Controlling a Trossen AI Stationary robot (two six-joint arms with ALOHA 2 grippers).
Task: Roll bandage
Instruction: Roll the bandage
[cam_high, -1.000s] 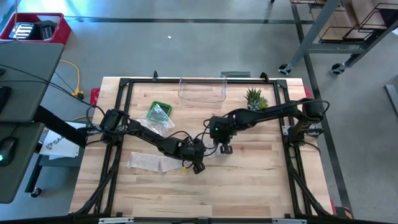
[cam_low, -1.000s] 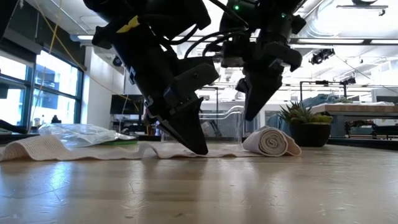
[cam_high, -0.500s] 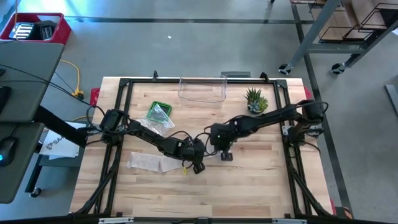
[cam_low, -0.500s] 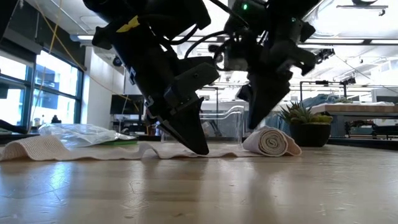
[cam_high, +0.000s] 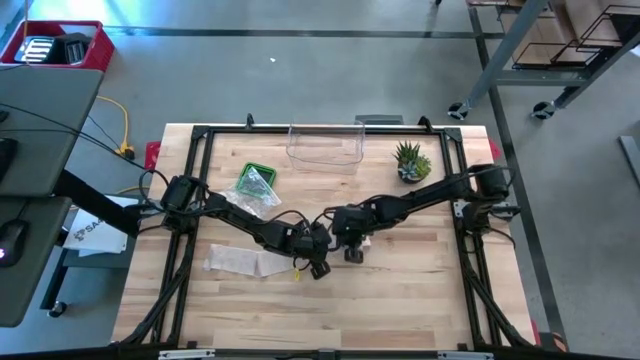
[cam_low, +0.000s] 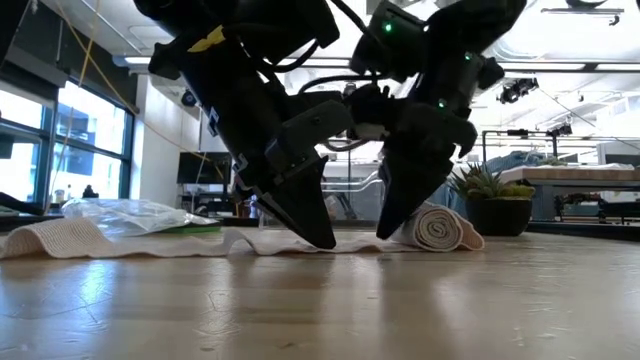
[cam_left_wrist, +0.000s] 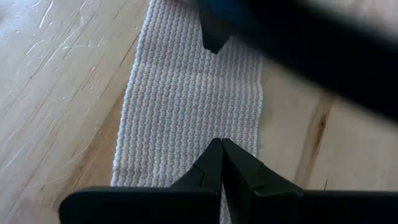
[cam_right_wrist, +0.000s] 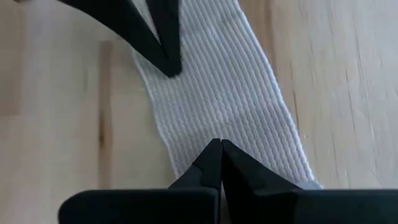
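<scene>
1. Bandage (cam_high: 245, 262) in the high view: a pale woven strip lies flat across the wooden table (cam_high: 400, 290), running from left of centre toward the middle. The left gripper (cam_high: 318, 268) and the right gripper (cam_high: 352, 256) meet near the table's centre, tips down, close beside each other. A green tray (cam_high: 256, 183) with a clear bag, a transparent bin (cam_high: 326, 145) and a small potted plant (cam_high: 410, 160) stand toward the far edge.

2. Low view: the strip ends in a rolled coil (cam_low: 437, 227) resting on the table. The left gripper (cam_low: 322, 238) presses its closed tip on the flat strip; the right gripper (cam_low: 385, 232) slants down with its tip just beside the coil, also on the strip. The plant (cam_low: 488, 200) stands behind the coil.

3. Left wrist view: the left gripper (cam_left_wrist: 220, 146) has its jaws closed together, empty, tip on the knitted bandage (cam_left_wrist: 186, 106). The other arm's tip (cam_left_wrist: 214, 40) touches the same strip farther along.

4. Right wrist view: the right gripper (cam_right_wrist: 219, 147) likewise shows closed jaws holding nothing, resting on the bandage (cam_right_wrist: 217, 93); the left gripper's tip (cam_right_wrist: 166, 62) presses the strip near its edge.
</scene>
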